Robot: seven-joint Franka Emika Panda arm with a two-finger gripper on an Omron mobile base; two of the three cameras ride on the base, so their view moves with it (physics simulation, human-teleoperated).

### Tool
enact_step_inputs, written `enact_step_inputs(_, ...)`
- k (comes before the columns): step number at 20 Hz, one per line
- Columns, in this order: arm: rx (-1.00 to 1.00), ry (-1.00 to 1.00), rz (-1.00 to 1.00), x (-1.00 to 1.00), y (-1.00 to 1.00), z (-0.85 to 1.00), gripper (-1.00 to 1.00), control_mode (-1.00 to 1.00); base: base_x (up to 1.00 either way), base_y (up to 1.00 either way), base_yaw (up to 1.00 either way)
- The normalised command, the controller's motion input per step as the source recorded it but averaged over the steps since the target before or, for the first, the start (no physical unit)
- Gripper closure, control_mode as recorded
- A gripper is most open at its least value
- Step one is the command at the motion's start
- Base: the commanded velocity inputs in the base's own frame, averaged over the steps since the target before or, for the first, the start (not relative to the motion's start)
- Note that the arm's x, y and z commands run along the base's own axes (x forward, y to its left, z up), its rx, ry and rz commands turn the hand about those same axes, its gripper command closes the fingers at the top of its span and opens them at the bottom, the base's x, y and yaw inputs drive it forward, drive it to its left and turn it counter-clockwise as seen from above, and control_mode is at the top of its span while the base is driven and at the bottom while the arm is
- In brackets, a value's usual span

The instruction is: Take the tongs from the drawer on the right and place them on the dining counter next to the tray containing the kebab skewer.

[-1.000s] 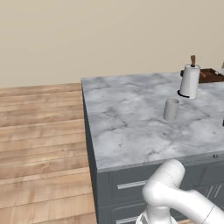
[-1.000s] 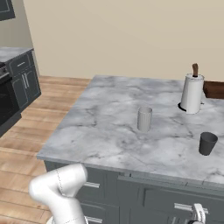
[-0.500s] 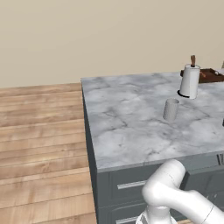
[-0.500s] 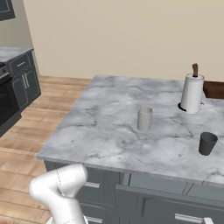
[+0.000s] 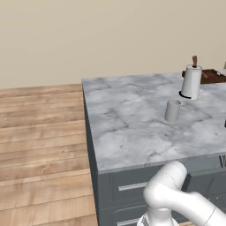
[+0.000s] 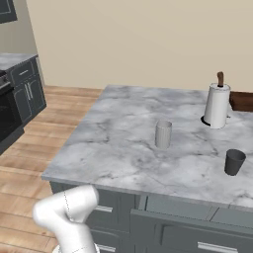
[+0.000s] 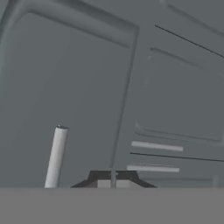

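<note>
The worktop (image 6: 123,133) is a broad island slab of white marble with grey veins, sitting on dark slate cabinets. Below its near edge, a flat-fronted grey drawer (image 6: 197,207) on the right stands well pulled out, its inside showing as a paler strip. Neighbouring drawer fronts carry short silver bar handles (image 5: 131,186).

Near the far right corner of the worktop stands a white paper-towel roll (image 6: 217,105) on a brown post, and just behind it, at the far right edge, lies a low dark wooden tray (image 5: 212,76). A plain grey cylindrical cup (image 6: 163,134) stands upright around the middle of the marble, and a smaller dark tapered cup (image 6: 234,162) sits towards the near right edge.

The claw (image 7: 113,180) has its two dark tips pressed together, gripping nothing, facing smooth panelled grey cabinet fronts; a silver bar handle (image 7: 56,156) stands just to one side. I cannot make out the tongs.
</note>
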Motion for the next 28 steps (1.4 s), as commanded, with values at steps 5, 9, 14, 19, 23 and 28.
enact_step_inputs(5, -0.02, 0.02, -0.08, -0.68, 0.4, 0.71, -1.0, -1.0, 0.0, 0.0, 0.0)
enact_step_inputs(9, -0.21, 0.21, -0.07, -0.2, 0.93, 1.0, -1.0, -1.0, 0.0, 0.0, 0.0)
enact_step_inputs(14, -0.34, 0.35, -0.04, -0.18, 0.98, 1.0, -1.0, -1.0, 0.0, 0.0, 0.0)
enact_step_inputs(19, -0.35, 0.43, 0.0, -0.02, 0.84, 0.81, -1.0, -1.0, 0.0, 0.0, 0.0)
enact_step_inputs(23, -0.32, 0.47, -0.01, 0.01, 0.77, 0.61, -1.0, -1.0, 0.0, 0.0, 0.0)
enact_step_inputs(28, -0.37, 0.37, -0.03, 0.1, 0.95, 0.25, -1.0, -1.0, 0.0, 0.0, 0.0)
